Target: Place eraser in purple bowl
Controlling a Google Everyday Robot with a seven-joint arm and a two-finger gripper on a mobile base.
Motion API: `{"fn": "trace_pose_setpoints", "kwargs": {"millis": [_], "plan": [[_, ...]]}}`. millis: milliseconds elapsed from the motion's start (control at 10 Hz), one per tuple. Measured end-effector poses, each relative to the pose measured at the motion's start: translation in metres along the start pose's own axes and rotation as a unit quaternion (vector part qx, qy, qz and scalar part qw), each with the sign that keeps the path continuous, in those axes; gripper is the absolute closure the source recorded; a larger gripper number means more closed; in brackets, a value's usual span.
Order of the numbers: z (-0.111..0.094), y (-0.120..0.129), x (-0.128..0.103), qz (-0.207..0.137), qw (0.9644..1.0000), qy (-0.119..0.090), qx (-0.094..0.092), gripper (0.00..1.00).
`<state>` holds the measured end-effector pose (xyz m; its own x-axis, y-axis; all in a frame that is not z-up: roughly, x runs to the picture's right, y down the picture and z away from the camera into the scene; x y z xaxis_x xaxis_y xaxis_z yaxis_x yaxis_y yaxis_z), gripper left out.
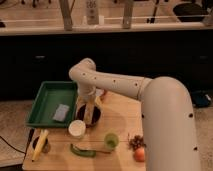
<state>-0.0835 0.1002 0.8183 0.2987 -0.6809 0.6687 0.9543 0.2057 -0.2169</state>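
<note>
The purple bowl (pixel 88 118) is a small dark round bowl on the wooden table, just right of the green tray and behind the white cup. My gripper (pixel 90 113) hangs from the white arm straight down into or just above the bowl, and it hides much of the bowl's inside. A pale tan shape shows at the gripper's tip over the bowl; I cannot tell whether it is the eraser. A flat grey-blue rectangular piece (pixel 61 112) lies in the tray.
The green tray (pixel 47 95) stands at the table's left. A white cup (pixel 76 128), a green cup (pixel 111 140), a green vegetable (pixel 82 151), a banana (pixel 39 145), grapes (pixel 135 142) and an orange fruit (pixel 140 154) lie along the front. A red item (pixel 103 94) sits behind the bowl.
</note>
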Motion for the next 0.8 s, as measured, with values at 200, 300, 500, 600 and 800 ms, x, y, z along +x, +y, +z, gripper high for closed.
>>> {"fn": "trace_pose_setpoints", "kwargs": {"millis": [200, 300, 500, 600, 800], "plan": [[0.0022, -0.0006, 0.0047, 0.001, 1.0, -0.009, 0.0, 0.2], [0.0022, -0.0005, 0.0048, 0.001, 1.0, -0.009, 0.0, 0.2], [0.0024, 0.0002, 0.0051, 0.001, 1.0, -0.009, 0.0, 0.2], [0.0024, -0.0001, 0.0049, 0.001, 1.0, -0.009, 0.0, 0.2], [0.0026, -0.0005, 0.0045, 0.001, 1.0, -0.009, 0.0, 0.2]]}}
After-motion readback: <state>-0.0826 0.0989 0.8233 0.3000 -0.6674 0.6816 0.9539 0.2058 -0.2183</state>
